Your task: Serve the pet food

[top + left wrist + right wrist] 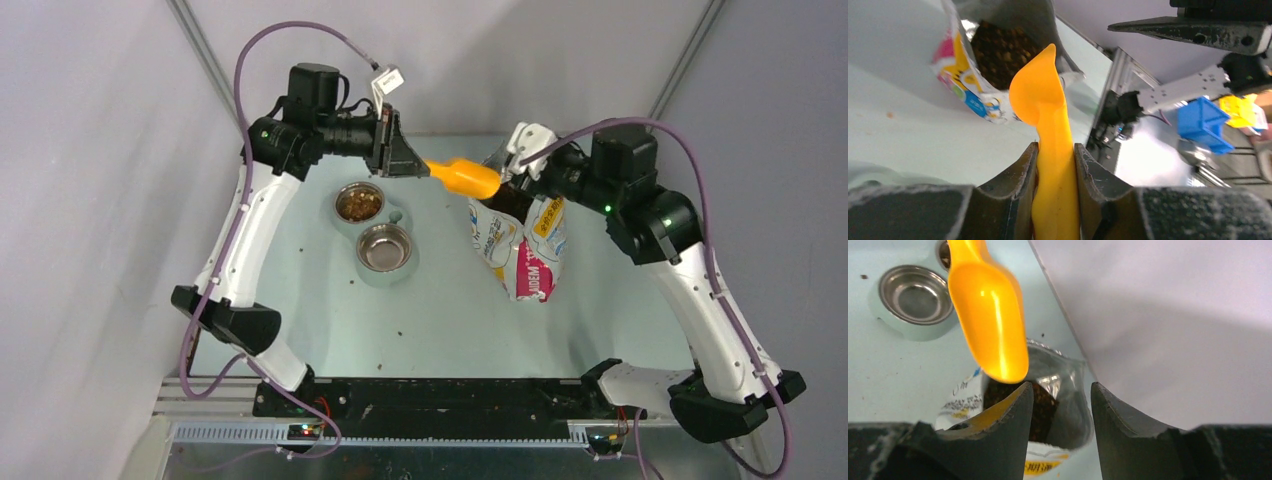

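Now holds the orange scoop [1040,95] by its handle, clamped tight between the fingers of the left gripper [1055,147], with its tip just at the open mouth of the printed foil bag [520,255]. Shows pet food [1000,47] heaped dark brown inside that bag, toward the far edge of the tabletop [440,320], right of middle. Poises the right gripper [1060,387] over the bag's mouth, jaws parted, pinching nothing visible. Shows more pet food in the far steel bowl [359,203] of the pale double feeder [401,214], left of middle, and only bare metal in the near bowl [385,246].
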Controlling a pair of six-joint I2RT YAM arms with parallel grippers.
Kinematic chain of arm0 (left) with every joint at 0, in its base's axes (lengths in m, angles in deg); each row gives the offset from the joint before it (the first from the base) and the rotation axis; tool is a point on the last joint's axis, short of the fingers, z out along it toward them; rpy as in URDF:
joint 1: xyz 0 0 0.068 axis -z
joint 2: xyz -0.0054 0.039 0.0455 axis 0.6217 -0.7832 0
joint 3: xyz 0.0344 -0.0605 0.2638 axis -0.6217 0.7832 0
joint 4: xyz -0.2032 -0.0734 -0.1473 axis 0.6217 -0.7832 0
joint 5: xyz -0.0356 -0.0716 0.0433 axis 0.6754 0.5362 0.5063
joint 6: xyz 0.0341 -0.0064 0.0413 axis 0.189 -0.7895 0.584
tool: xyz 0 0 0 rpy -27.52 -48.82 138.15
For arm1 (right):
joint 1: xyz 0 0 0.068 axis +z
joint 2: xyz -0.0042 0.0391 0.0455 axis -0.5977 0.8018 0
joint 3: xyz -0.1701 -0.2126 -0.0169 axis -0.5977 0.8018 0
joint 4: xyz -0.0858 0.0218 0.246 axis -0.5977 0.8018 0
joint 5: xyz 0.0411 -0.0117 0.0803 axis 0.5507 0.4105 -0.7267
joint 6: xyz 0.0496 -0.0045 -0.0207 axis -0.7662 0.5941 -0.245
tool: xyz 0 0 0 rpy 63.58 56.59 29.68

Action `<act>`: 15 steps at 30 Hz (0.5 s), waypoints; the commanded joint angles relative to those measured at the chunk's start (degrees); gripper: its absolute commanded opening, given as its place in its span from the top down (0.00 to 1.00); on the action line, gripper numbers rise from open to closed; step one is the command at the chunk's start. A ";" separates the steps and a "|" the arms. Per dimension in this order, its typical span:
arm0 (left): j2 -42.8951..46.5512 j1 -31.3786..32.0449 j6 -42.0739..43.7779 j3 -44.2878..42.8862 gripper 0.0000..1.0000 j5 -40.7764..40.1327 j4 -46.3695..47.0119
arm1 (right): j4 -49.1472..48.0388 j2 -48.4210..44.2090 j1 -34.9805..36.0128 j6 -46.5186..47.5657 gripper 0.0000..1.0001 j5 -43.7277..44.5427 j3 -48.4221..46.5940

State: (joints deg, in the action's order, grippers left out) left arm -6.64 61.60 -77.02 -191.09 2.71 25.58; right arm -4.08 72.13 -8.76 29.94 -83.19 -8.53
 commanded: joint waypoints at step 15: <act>5.29 -2.13 -5.96 6.60 1.00 16.58 1.38 | -5.95 6.05 14.74 -2.32 0.63 3.01 0.58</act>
State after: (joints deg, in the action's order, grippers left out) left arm -4.37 59.79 -81.46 -184.55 14.09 25.01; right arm -8.12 76.94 5.69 29.20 -82.76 -8.39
